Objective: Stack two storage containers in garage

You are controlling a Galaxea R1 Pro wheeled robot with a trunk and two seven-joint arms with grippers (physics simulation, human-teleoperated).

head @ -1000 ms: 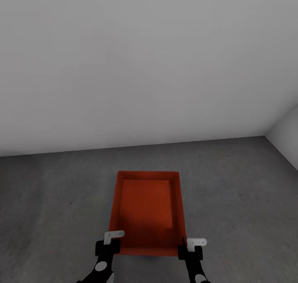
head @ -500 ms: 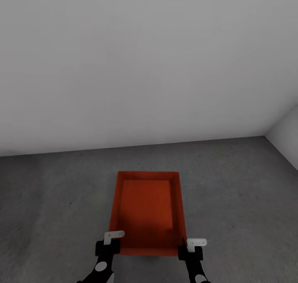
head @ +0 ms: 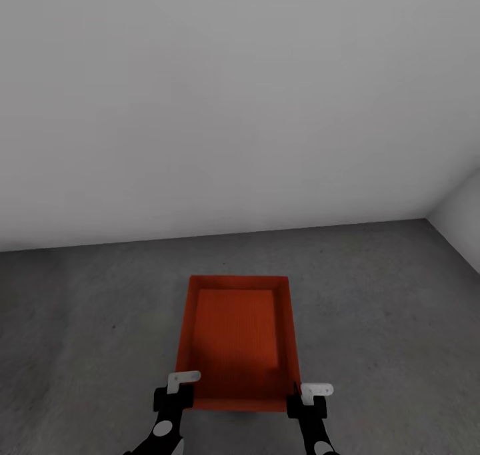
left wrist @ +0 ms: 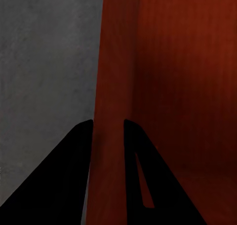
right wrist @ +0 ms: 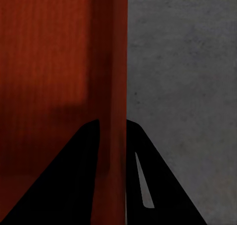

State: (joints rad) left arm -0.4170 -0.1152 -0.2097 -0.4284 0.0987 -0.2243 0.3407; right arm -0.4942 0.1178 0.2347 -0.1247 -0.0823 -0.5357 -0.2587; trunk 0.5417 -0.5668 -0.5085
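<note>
One red-orange open-topped storage container (head: 235, 335) sits low over the dark grey concrete floor (head: 373, 295) of the garage, its long side pointing away from me. My left gripper (head: 175, 395) is shut on its near-left wall and my right gripper (head: 305, 398) on its near-right wall. In the left wrist view the two dark fingers of the left gripper (left wrist: 107, 126) straddle the thin red wall (left wrist: 111, 71), with floor (left wrist: 44, 52) outside it. The right gripper (right wrist: 112, 123) likewise pinches the other wall (right wrist: 111, 62), beside the container's inside (right wrist: 49, 62) and the floor (right wrist: 182, 62). The container holds nothing.
A plain white wall (head: 233, 108) stands just beyond the container. A second white wall (head: 463, 222) meets it in a corner at the far right. Bare concrete stretches to the left and right of the container.
</note>
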